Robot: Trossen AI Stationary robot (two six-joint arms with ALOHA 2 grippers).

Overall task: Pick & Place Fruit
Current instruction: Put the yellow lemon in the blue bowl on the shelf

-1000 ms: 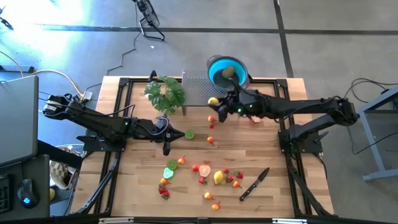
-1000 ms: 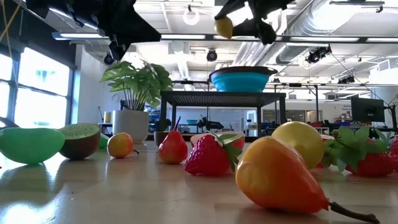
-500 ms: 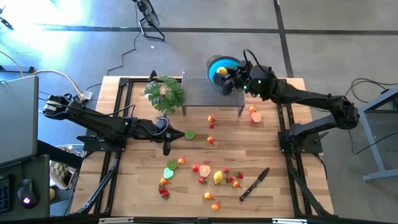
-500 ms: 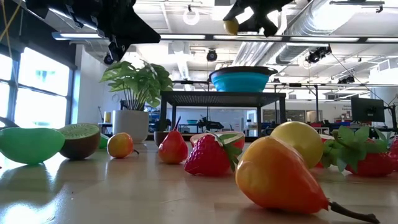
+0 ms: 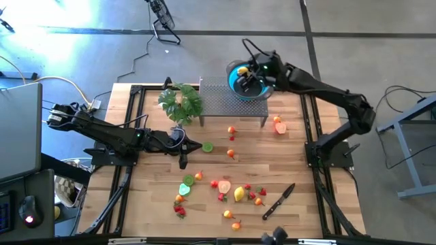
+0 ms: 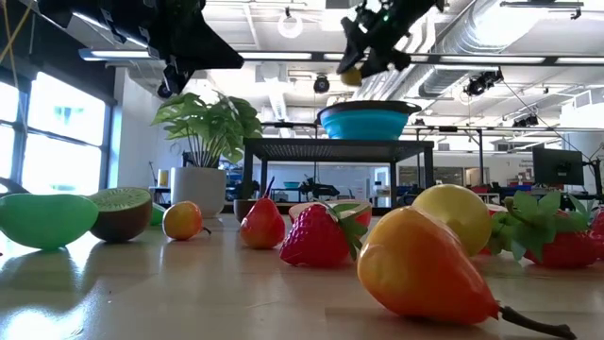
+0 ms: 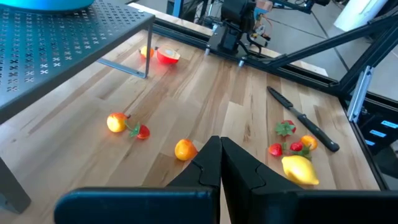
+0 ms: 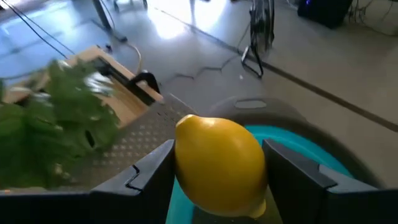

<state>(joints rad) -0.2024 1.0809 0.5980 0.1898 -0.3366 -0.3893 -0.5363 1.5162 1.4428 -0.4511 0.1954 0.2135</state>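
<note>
My right gripper [image 5: 246,73] is shut on a yellow lemon [image 8: 217,165] and hangs over the blue bowl [image 5: 238,87]. The bowl stands on a perforated metal stand [image 5: 225,102] at the table's far edge. In the low view the lemon [image 6: 352,76] hangs just above the bowl's rim [image 6: 366,109]. Several other small fruits [image 5: 225,190] lie on the near half of the table, and a green lime [image 5: 208,146] lies beside my left gripper [image 5: 182,162]. That gripper is shut on nothing and hangs above the table's left middle. My right gripper pinches the lemon's two sides [image 8: 186,168] between its two fingers [image 8: 152,177]. The fingers come from the table's right, slanting down. The lemon is lifted clear, above the bowl's opening.
A bushy potted plant [image 5: 180,102] stands left of the stand. A black-handled knife [image 5: 279,201] lies near the front right. A red and a yellow fruit piece [image 5: 278,126] lie right of the stand. Bare wood shows in the table's middle.
My right gripper has carried the lemon from in front of the stand up and toward the table's far edge, and it now hangs over the blue bowl. Its wrist has rolled and tipped further down on the way. The hold on the lemon is unchanged.
</note>
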